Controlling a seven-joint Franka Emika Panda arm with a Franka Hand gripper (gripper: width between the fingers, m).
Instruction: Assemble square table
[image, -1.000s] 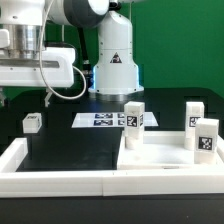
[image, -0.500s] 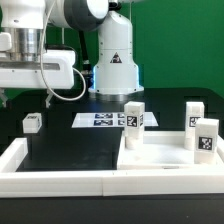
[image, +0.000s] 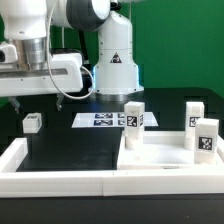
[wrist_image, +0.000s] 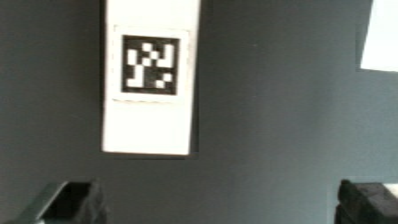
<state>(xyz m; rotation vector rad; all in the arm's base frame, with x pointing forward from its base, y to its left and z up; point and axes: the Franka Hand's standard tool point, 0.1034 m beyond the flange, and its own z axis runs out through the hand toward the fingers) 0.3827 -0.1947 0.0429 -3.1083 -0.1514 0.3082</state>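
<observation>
**Fetching the last leg for the square table**

The square table (image: 160, 160) lies on the black counter (image: 70, 150), in the corner of the white border wall (image: 60, 182) on the exterior view's right. Three leg blocks stand on it already: one (image: 133, 124) at the near corner, two (image: 193, 115) (image: 205, 139) on the far side. So I judge that the fourth leg is the step in hand.

The arm (image: 45, 50) hangs high on the exterior view's left. The wrist view shows a leg block (wrist_image: 148, 78) lying flat below the end effector (wrist_image: 222, 202), whose fingers (wrist_image: 68, 200) are spread wide and hold nothing. Next it must descend, straddle the block and close.

The marker board (image: 103, 119) lies nearby but is not in the way.
</observation>
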